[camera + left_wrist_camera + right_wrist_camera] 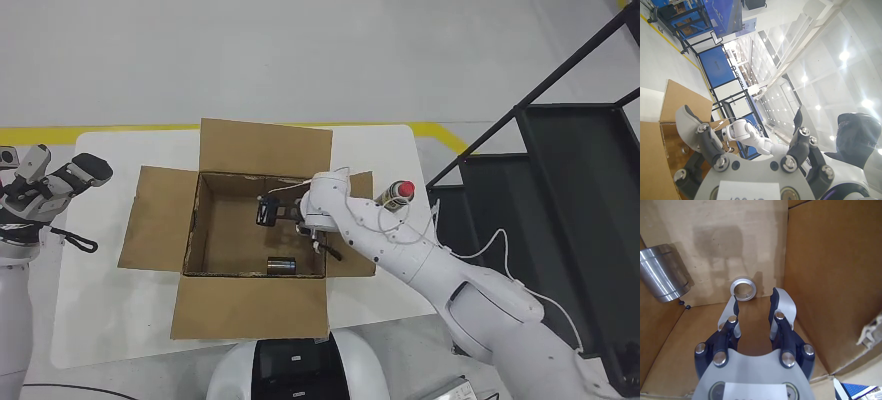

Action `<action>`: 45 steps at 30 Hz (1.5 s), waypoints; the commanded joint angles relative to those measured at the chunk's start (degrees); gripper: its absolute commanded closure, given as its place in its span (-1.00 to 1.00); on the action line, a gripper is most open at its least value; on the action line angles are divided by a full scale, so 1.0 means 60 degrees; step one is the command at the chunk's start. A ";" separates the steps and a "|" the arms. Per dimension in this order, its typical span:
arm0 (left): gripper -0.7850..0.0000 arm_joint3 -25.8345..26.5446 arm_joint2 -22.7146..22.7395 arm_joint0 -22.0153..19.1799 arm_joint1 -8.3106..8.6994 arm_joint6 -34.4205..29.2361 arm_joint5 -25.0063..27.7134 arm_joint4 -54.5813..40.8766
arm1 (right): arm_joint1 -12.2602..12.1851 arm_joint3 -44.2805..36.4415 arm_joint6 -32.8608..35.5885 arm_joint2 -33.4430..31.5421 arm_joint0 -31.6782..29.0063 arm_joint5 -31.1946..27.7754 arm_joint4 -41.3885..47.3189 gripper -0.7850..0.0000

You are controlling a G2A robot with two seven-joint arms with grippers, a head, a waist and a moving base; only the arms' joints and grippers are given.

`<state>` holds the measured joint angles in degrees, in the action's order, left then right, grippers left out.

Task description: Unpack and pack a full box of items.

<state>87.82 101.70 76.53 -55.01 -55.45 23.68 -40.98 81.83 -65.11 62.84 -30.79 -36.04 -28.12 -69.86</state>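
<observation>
Brown cardboard box (265, 148), flaps wide open

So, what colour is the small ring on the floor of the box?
Silver, bare shiny metal; the ring shows best in the right wrist view.

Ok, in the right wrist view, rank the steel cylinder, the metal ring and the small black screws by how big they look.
1. steel cylinder
2. metal ring
3. black screws, smallest; the two look alike, so no ranking between them.
</observation>
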 commanded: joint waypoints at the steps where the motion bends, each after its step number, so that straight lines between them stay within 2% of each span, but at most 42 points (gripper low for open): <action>1: -1.00 0.0000 0.0000 0.0000 0.0000 0.0000 0.0000 0.0000 | 0.0124 0.0339 -0.0123 0.0122 0.0114 -0.0051 0.0071 0.04; 5: -1.00 0.0000 0.0000 0.0000 0.0000 0.0000 0.0000 0.0000 | 0.0343 0.1010 -0.0379 0.0320 0.0320 -0.0124 0.0102 0.12; 18: -1.00 0.0000 0.0000 0.0000 0.0000 0.0000 0.0000 0.0000 | 0.0980 0.2675 -0.0883 0.0827 0.0746 -0.0331 0.0040 0.14; 20: -1.00 0.0000 0.0000 0.0000 0.0000 0.0000 0.0000 0.0000 | 0.1071 0.2874 -0.0956 0.0869 0.0792 -0.0328 0.0049 0.32; 24: -1.00 0.0000 0.0000 0.0000 0.0000 0.0000 0.0000 0.0000 | 0.1226 0.3270 -0.1104 0.0937 0.0859 -0.0386 0.0047 0.47; 25: -1.00 0.0000 0.0000 0.0000 0.0000 0.0000 0.0000 0.0000 | 0.1261 0.3371 -0.1131 0.0956 0.0877 -0.0407 0.0030 0.62; 32: -1.00 0.0000 0.0000 0.0000 0.0000 0.0000 0.0000 0.0000 | 0.1505 0.3941 -0.1405 0.1053 0.1006 -0.0441 -0.0094 0.72; 34: -1.00 0.0000 0.0000 0.0000 0.0000 0.0000 0.0000 0.0000 | 0.1565 0.4058 -0.1500 0.1074 0.1044 -0.0476 -0.0139 0.82; 35: -1.00 0.0000 0.0000 0.0000 0.0000 0.0000 0.0000 0.0000 | 0.1588 0.4088 -0.1625 0.1043 0.1072 -0.0479 -0.0109 1.00; 40: -1.00 0.0000 0.0000 0.0000 0.0000 0.0000 0.0000 0.0000 | 0.1565 0.3829 -0.1900 0.0805 0.1210 -0.0502 -0.0087 1.00; 45: -1.00 0.0000 0.0000 0.0000 0.0000 0.0000 0.0000 0.0000 | 0.1207 0.2553 -0.1957 0.0189 0.0966 -0.0310 -0.0082 1.00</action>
<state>87.82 101.70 76.53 -55.01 -55.45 23.68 -40.98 89.74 -47.23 50.84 -28.66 -29.59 -30.50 -70.04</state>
